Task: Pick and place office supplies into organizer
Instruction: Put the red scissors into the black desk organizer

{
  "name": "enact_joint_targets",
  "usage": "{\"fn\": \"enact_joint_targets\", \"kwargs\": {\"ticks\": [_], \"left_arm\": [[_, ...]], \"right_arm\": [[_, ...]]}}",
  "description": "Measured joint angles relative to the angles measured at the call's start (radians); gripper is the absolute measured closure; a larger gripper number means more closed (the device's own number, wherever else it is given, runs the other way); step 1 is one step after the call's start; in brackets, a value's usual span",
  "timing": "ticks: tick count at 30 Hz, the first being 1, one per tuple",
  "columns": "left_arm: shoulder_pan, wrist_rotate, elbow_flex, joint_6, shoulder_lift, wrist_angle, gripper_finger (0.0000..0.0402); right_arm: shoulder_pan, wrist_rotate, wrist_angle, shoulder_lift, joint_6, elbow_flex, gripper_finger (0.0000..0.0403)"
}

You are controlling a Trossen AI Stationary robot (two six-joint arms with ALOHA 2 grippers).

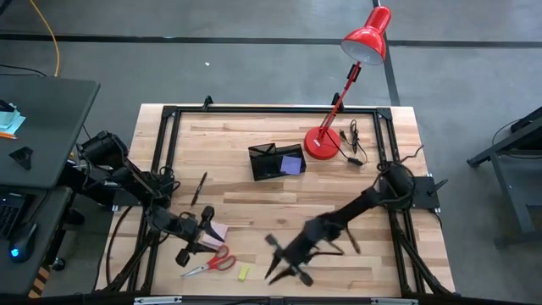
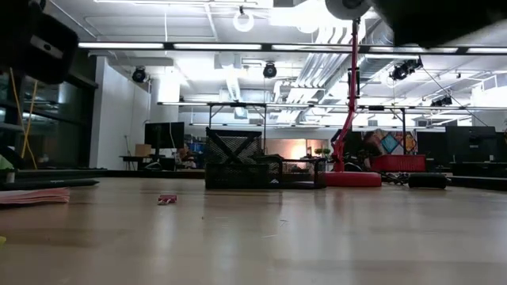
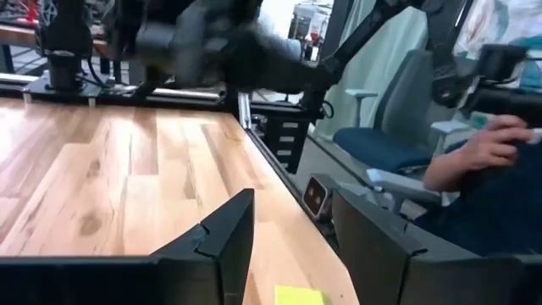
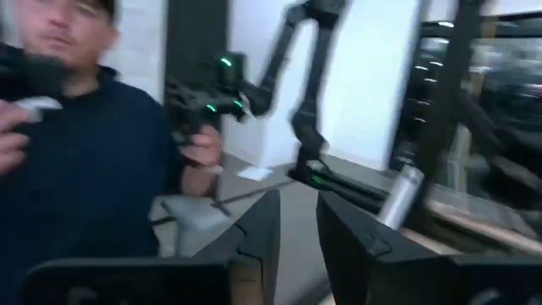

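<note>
1. Right gripper (image 1: 286, 269), at 6 o'clock on the table, stands slightly parted, empty.
2. Left gripper (image 1: 188, 241), partly open, hovers beside red-handled scissors (image 1: 212, 263) and pink sticky-note pad (image 1: 217, 230).
3. Black mesh organizer (image 1: 276, 160) sits toward 12 o'clock, beside red desk lamp (image 1: 326, 135).

Pale wooden table (image 1: 254, 203) (smooth, planked), glossy red lamp (image 1: 366, 38), black mesh organizer (image 1: 275, 159).

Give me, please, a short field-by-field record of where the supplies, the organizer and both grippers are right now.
organizer: black box at table's far middle, purple pad inside
lamp: red, beside organizer
pen: black, loose, left of organizer
scissors: red-handled, near front edge
yellow piece, by scissors
left gripper: open, over the pink pad
right gripper: empty, front centre
</note>
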Motion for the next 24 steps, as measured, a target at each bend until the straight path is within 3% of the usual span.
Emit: {"fn": "enact_joint_targets", "kwargs": {"ticks": [7,10,16,24], "left_arm": [[0.0,0.054,0.049,0.0,0.0,-0.109,0.025],[0.0,0.096,0.082,-0.014,0.0,-0.169,0.025],[0.0,0.057,0.169,-0.033,0.0,-0.337,0.025],[0.0,-0.082,0.218,-0.043,0.0,-0.463,0.025]], "right_arm": [[0.013,0.295,0.228,-0.118,0.103,-0.349,0.0326],[0.04,0.366,0.301,-0.187,0.084,-0.458,0.0314],[0.069,0.487,0.349,-0.338,0.065,-0.663,0.0296],[0.078,0.604,0.145,-0.636,0.118,-0.857,0.0295]]}}
